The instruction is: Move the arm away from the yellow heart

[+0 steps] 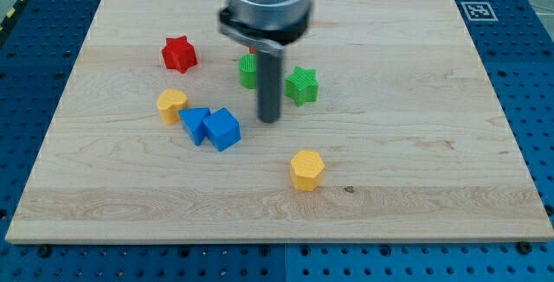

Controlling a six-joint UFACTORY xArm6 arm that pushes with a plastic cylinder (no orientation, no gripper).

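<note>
Yellow comes first at the view's bottom: a hexagonal yellow block [306,169] sits alone on the pale wooden counter [433,144], nearest the lower edge and a little to the view's right of my rod. Farther up and to the view's left, two blue blocks touch each other, a blue cube [222,129] and, on its left, a blue block [194,124] whose shape I cannot make out for certain. Just beyond those, at their upper left, lies the yellow heart [171,105], close to the blue pair; I cannot tell if it touches them. My tip [270,119] stands to the view's right of the blue cube, near it but apart, and well apart from the yellow heart, with both blue blocks lying between. I carry no pincer, only this straight dark rod, so nothing is being pinched. Just to the view's right of the rod is a green star [302,85], and behind the rod on its left a second green block [248,71] is partly hidden, shape unclear. Farther to the view's left, a red star [179,54] sits by itself, above the yellow heart. At the counter's far right corner is a black-and-white marker [476,10].
</note>
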